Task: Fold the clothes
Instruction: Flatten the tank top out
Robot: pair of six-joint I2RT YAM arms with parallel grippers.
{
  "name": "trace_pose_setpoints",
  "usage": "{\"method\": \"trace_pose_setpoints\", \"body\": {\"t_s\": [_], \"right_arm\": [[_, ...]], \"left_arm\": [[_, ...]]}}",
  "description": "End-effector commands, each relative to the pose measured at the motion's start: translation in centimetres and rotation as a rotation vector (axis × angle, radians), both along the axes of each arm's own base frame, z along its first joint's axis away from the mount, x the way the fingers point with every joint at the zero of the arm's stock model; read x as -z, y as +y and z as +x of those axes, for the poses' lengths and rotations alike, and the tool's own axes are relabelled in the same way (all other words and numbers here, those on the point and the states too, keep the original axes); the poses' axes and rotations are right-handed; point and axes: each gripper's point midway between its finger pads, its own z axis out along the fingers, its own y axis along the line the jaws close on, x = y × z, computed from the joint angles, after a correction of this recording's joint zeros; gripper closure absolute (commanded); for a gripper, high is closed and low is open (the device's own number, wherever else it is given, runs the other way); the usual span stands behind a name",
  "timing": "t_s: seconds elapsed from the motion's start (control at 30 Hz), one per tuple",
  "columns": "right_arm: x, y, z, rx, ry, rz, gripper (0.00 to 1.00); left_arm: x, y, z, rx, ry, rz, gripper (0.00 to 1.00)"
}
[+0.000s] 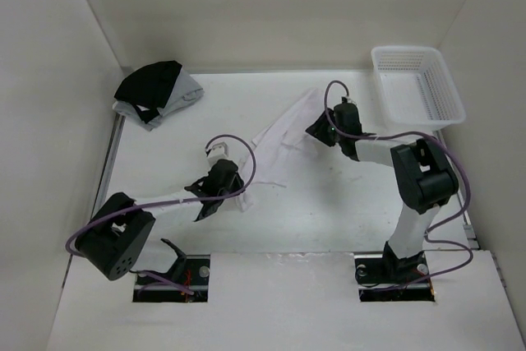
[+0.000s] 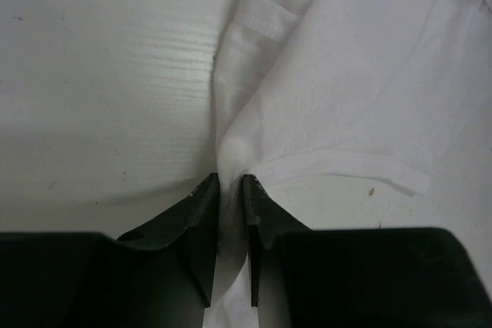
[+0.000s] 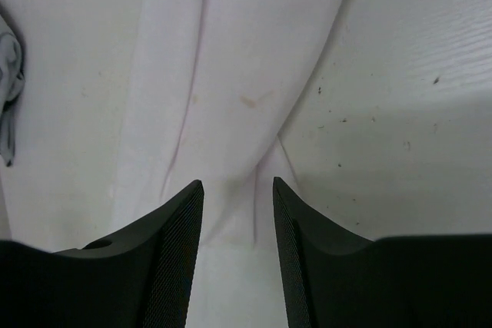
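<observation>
**Left fingers [image 2: 212, 197] nipped on the T-shirt [image 1: 282, 133], right fingers [image 3: 192, 207] wide above it**

My left fingers are closed on a small gather of white cloth, caught right at their tips. A stitched hem runs off to one side just beyond them. My right fingers stand apart and grip nothing; a long fold of the same shirt lies on the tabletop [image 1: 345, 203] under the gap.

The T-shirt is bunched into a crumpled strip across the middle of the tabletop. It runs from my left fingers at its near end to my right fingers at its far end, and it is not yet spread flat.

I judge it light, thin and limp. It will sag from any single pinch, and I could easily catch several layers when I want one. The hems and seams look like the best holds, since the doubled stitching gives my pads something to bite. I would want two holds well apart along one edge so the cloth hangs straight.

The tabletop is white and smooth with faint grain and a few specks, so the cloth should slide easily on it. White walls [image 1: 271, 6] close in three sides. A white basket [image 1: 417, 84] sits in the far right corner and a dark bundle [image 1: 156, 88] in the far left, both well apart from the shirt.
</observation>
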Motion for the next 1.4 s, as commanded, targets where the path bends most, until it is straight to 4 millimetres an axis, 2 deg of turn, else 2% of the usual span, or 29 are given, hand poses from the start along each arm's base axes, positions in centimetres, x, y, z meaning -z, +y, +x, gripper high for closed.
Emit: {"method": "trace_pose_setpoints", "body": {"t_s": [0.0,0.07,0.17,0.23,0.3,0.37,0.43,0.47,0.5,0.53,0.57,0.67,0.73,0.77,0.83,0.87,0.93,1.0,1.07,1.13,1.23,1.27,1.37], "right_arm": [[0.0,1.0,1.6,-0.020,-0.014,-0.004,0.54],[0.6,1.4,2.3,-0.023,-0.003,-0.004,0.55],[0.5,1.8,3.7,-0.018,-0.011,-0.004,0.63],[-0.5,1.9,4.6,-0.014,-0.045,0.001,0.81],[-1.6,1.5,5.1,0.009,-0.084,-0.010,0.95],[-3.7,1.7,4.4,0.006,-0.147,-0.017,1.00],[-7.3,2.1,2.0,-0.002,-0.231,-0.016,1.00],[-9.1,2.0,0.8,-0.003,-0.268,-0.012,1.00],[-11.7,2.0,-0.9,-0.011,-0.319,0.001,1.00],[-12.3,1.9,-1.4,-0.013,-0.332,0.004,1.00],[-14.7,1.8,-3.1,-0.022,-0.377,0.019,1.00],[-20.7,1.2,-7.5,-0.059,-0.477,0.059,0.99],[-23.5,0.9,-10.0,-0.084,-0.523,0.081,0.99],[-25.5,0.9,-12.7,-0.127,-0.562,0.099,0.98],[-26.8,1.1,-15.3,-0.177,-0.583,0.115,0.98],[-27.7,1.2,-18.1,-0.234,-0.595,0.136,0.98],[-28.3,1.6,-21.3,-0.312,-0.606,0.161,0.97],[-27.7,2.5,-25.1,-0.418,-0.578,0.186,0.96],[-25.9,4.0,-28.0,-0.518,-0.522,0.213,0.96],[-23.5,5.7,-30.2,-0.598,-0.465,0.233,0.96],[-22.5,6.7,-31.1,-0.621,-0.437,0.248,0.96],[-22.2,7.2,-31.3,-0.637,-0.423,0.247,0.96],[-21.5,9.8,-33.8,-0.764,-0.388,0.255,0.96]], "left_arm": [[-2.6,0.3,3.2,-0.064,-0.101,-0.035,0.87],[-2.8,0.5,4.0,-0.078,-0.102,-0.049,0.89],[-3.7,0.9,5.4,-0.108,-0.133,-0.064,0.91],[-4.1,1.3,6.3,-0.131,-0.150,-0.080,0.93],[-4.4,1.7,6.8,-0.151,-0.162,-0.084,0.94],[-5.8,2.2,7.8,-0.179,-0.195,-0.109,0.96],[-8.8,2.6,8.5,-0.198,-0.262,-0.146,0.98],[-11.2,3.4,8.9,-0.222,-0.319,-0.166,0.98],[-12.7,4.0,9.1,-0.239,-0.353,-0.180,0.98],[-14.5,4.8,9.3,-0.260,-0.392,-0.199,0.98],[-16.0,5.4,9.4,-0.274,-0.421,-0.217,0.98],[-22.5,7.7,9.7,-0.320,-0.551,-0.266,0.98],[-26.0,8.9,9.8,-0.337,-0.616,-0.292,0.98],[-28.4,9.5,9.7,-0.334,-0.655,-0.316,0.98],[-30.7,10.1,9.3,-0.332,-0.694,-0.341,0.98],[-32.8,10.4,8.8,-0.325,-0.739,-0.360,0.98],[-34.4,10.6,8.4,-0.320,-0.770,-0.363,0.97],[-35.3,10.7,8.3,-0.317,-0.778,-0.361,0.97],[-34.7,10.5,9.2,-0.316,-0.761,-0.346,0.96],[-32.4,9.3,11.1,-0.296,-0.696,-0.357,0.97],[-31.5,8.4,11.7,-0.285,-0.665,-0.385,0.97],[-31.5,8.4,11.5,-0.289,-0.673,-0.387,0.97],[-32.4,9.4,10.5,-0.316,-0.706,-0.395,0.97]]}}
